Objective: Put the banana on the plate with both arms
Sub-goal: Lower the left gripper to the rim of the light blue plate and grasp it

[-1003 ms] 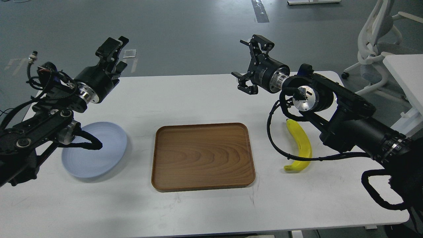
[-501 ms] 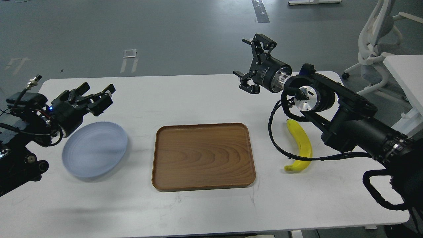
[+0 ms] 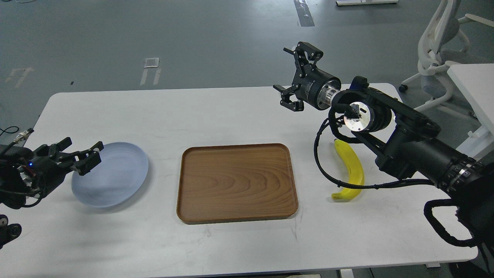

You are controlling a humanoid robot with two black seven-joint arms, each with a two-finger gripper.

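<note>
The yellow banana (image 3: 352, 170) lies on the white table at the right, partly under my right arm and crossed by its cable. The pale blue plate (image 3: 112, 178) sits on the table at the left. My left gripper (image 3: 79, 152) is open and empty, raised over the plate's left rim. My right gripper (image 3: 295, 77) is open and empty, raised over the table's far edge, well up and left of the banana.
A brown wooden tray (image 3: 237, 182) lies in the table's middle, between plate and banana. A white office chair (image 3: 440, 50) and a second white table (image 3: 474, 88) stand at the far right. The table's edge (image 3: 231, 88) runs along the back.
My left arm has swung down and back toward the lower left, from high over the table's back to above the plate's left rim. The right gripper shifted only slightly. Banana and plate have not moved.
</note>
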